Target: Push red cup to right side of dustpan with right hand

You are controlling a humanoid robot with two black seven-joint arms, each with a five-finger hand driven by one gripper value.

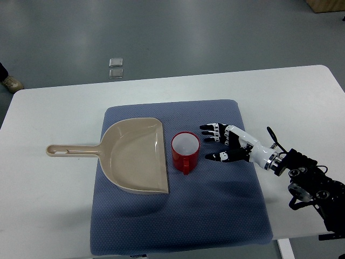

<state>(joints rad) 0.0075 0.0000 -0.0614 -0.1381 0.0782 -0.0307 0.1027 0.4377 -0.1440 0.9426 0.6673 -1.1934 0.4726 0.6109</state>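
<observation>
Red cup (185, 151) stood upright on blue mat (178, 216), inside empty, white-looking; round body, small handle toward near edge. Cup sat just beside right open edge of dustpan (135, 156). Dustpan beige, smooth plastic, shallow scoop empty, long handle pointing left onto white desk (54, 113). Mat soft, woven texture, rounded corners. Right hand (222, 143) black and white, near cup on its right, fingers (209, 129) apart, holding nothing, tips toward cup, not touching.

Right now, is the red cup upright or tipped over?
Upright. The red cup shows its round open mouth and pale inside from above, standing on the blue mat beside the dustpan.
</observation>
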